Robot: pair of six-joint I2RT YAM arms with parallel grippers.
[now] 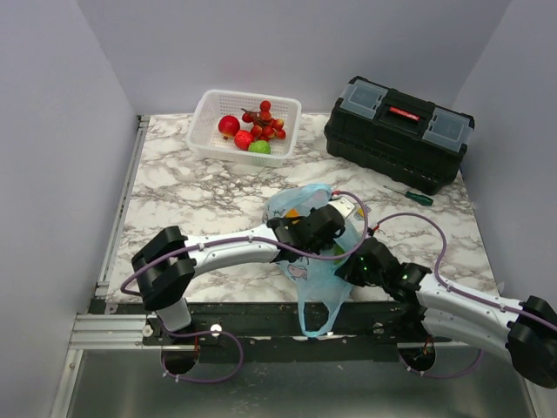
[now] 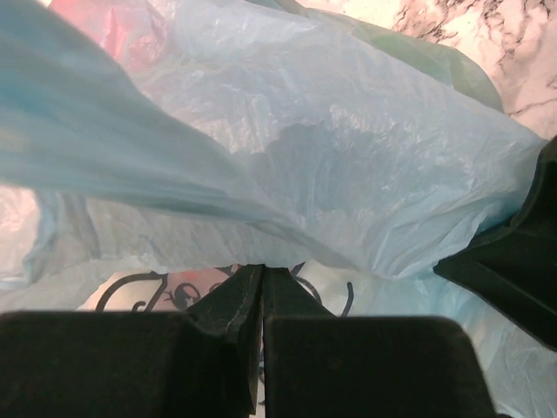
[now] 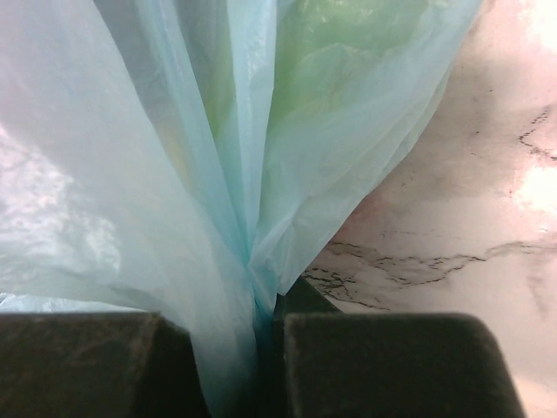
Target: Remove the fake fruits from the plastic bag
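**Top view.** The plastic bag (image 1: pixel 315 261) lies crumpled at the near edge of the marble table (image 1: pixel 191 192). Its long axis runs near to far, and one loop handle hangs over the edge. The left gripper (image 1: pixel 338 218) sits on the bag's far upper part. The right gripper (image 1: pixel 351 266) is at its near right flank, so the bag's bulk lies between the two tools. An orange piece (image 1: pixel 293 212) and a green piece (image 1: pixel 336 251) show through the film, so some fake fruits remain inside. A red apple (image 1: pixel 229 125) and a red berry cluster (image 1: pixel 265 117) lie in the white basket (image 1: pixel 209 131) at the far left, well apart from the bag.

**Left wrist view.** The jaws are pressed together. Creases in the film run past the fingertips (image 2: pixel 248 283) towards the right gripper. The film fills the frame and no catch is plainly visible.

**Right wrist view.** The jaws are clamped on a gathered pleat of the bag, which passes down between the fingers (image 3: pixel 365 357). A green shape (image 3: pixel 348 52) shows through the film directly above and ahead of the grip.

**Assessment.** Both tools are on the bag, and the green piece lies between them, with the orange piece beyond the left gripper. The coming move is for the left gripper to open and then close again while the right gripper holds the bag.
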